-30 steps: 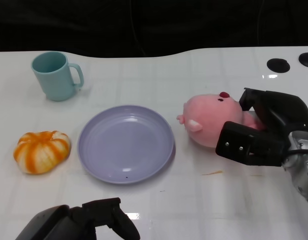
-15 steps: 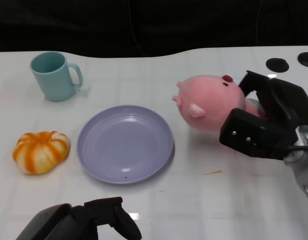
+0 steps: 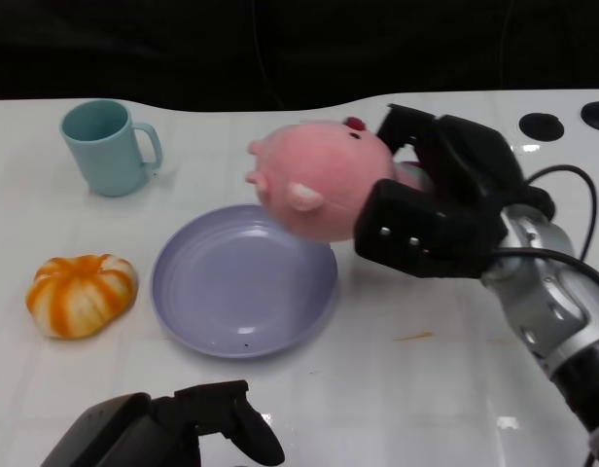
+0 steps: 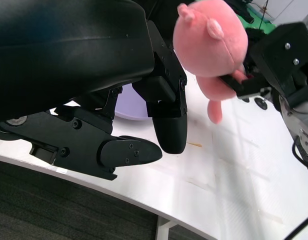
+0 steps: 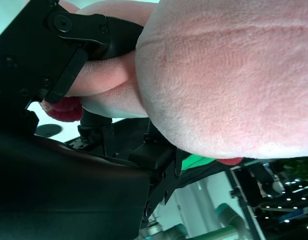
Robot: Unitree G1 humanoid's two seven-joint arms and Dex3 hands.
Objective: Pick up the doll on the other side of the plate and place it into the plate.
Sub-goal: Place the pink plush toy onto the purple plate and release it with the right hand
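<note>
My right hand [image 3: 438,199] grips the pink pig doll [image 3: 314,180] and holds it in the air over the far right rim of the lavender plate [image 3: 231,292]. The left wrist view shows the doll [image 4: 210,42] hanging above the table, held by the right hand [image 4: 281,55]. In the right wrist view the doll [image 5: 214,75] fills most of the picture, with black fingers [image 5: 69,50] closed around its body. My left hand [image 3: 173,433] rests low at the near edge with its fingers curled and nothing in it; it appears close up as dark fingers [image 4: 129,150].
A teal mug [image 3: 107,146] stands at the far left. An orange and white pumpkin [image 3: 81,294] lies left of the plate. Two dark round holes [image 3: 541,125] mark the table's far right corner. A small orange speck [image 3: 412,337] lies right of the plate.
My right hand has lifted the doll off the table and carried it left, from beside the plate to above its far right rim. The left hand has stayed put.
</note>
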